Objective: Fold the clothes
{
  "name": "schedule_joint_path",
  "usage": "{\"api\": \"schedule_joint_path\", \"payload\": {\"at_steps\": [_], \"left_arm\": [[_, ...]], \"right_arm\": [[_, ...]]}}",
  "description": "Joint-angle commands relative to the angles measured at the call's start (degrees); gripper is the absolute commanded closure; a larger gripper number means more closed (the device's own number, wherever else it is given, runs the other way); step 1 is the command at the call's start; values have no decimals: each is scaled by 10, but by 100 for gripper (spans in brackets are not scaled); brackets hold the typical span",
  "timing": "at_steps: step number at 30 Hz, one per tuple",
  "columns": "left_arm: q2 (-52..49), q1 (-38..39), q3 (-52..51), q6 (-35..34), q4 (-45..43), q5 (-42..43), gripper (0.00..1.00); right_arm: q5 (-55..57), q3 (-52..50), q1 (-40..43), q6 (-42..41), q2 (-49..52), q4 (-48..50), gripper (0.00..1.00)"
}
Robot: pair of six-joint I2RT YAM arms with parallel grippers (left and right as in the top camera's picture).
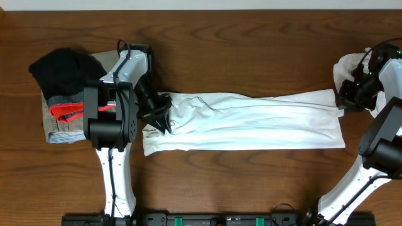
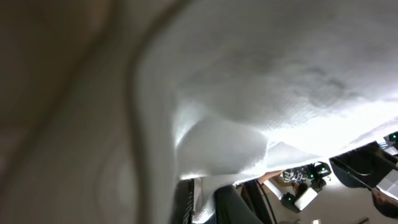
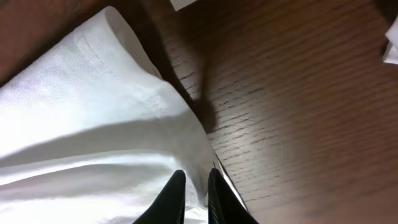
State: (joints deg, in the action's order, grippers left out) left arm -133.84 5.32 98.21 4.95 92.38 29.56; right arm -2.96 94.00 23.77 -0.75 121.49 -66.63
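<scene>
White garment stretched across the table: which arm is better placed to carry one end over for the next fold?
Probably either: left gripper is at one end of the white garment, right gripper at the other.

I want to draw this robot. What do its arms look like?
Both arms are white with chunky black joints. The left arm has a thin black cable looping off its top. The right arm shows small green lights. Each tool ends in narrow black fingers.

No legible text or labels anywhere.
</scene>
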Motion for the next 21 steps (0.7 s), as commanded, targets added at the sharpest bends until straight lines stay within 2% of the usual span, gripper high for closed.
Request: {"api": "schedule_joint_path", "payload": {"at_steps": [1, 7, 10, 15, 19, 21], "left_arm": [[1, -2, -2, 4, 38, -11, 86], [1, -2, -2, 3, 32, -37, 85], [1, -2, -2, 3, 27, -37, 83], [1, -2, -2, 1, 22, -41, 83], [1, -2, -2, -56, 11, -106, 92], [1, -2, -2, -72, 9, -128, 94]], "right_arm": [[18, -4, 2, 11, 5, 0, 87], [102, -4, 2, -12, 5, 11, 88], [107, -4, 2, -11, 5, 11, 85], [106, -4, 2, -11, 5, 11, 85], [106, -4, 2, -10, 5, 15, 84], [104, -4, 2, -9, 5, 18, 84]]}}
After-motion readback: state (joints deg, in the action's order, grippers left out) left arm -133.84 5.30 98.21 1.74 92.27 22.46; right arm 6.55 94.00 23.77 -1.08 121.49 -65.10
